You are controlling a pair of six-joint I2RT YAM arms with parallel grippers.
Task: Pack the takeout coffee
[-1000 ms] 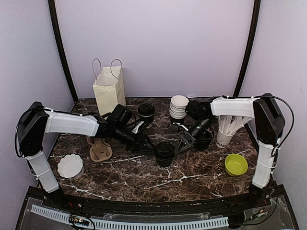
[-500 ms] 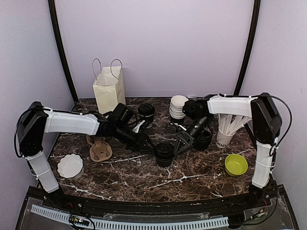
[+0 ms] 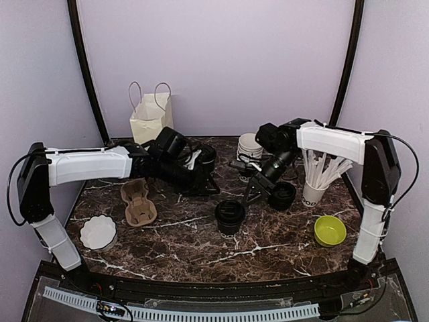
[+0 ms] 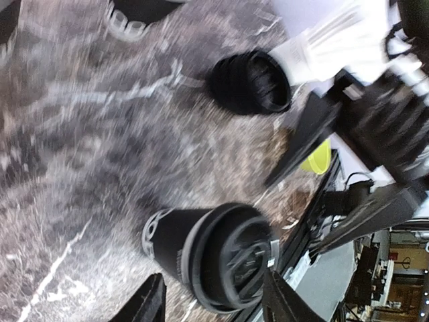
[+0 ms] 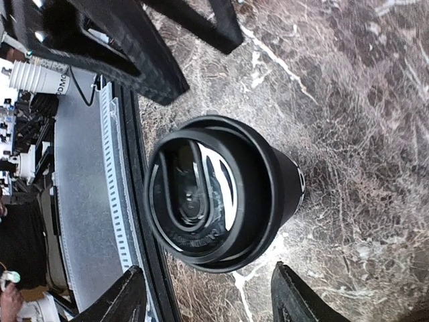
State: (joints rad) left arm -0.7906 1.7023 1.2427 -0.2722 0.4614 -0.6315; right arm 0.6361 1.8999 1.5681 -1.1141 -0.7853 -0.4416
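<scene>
1 takeout coffee cup (image 3: 229, 216) stands upright mid-tabletop (image 3: 201, 253), long axis vertical, black lid up. 2 arms reach inward, angled down. The left gripper (image 3: 206, 188) is at the cup's 11 o'clock and the right gripper (image 3: 253, 194) at 1 o'clock. Both are released, jaws spread, not touching it. 1 green bowl (image 3: 330, 230) sits at 3 o'clock.

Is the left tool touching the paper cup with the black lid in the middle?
Apart. The top view shows a strip of the dark marble tabletop between the left tool and the black-lidded white-and-black paper cup, which stands free.
</scene>
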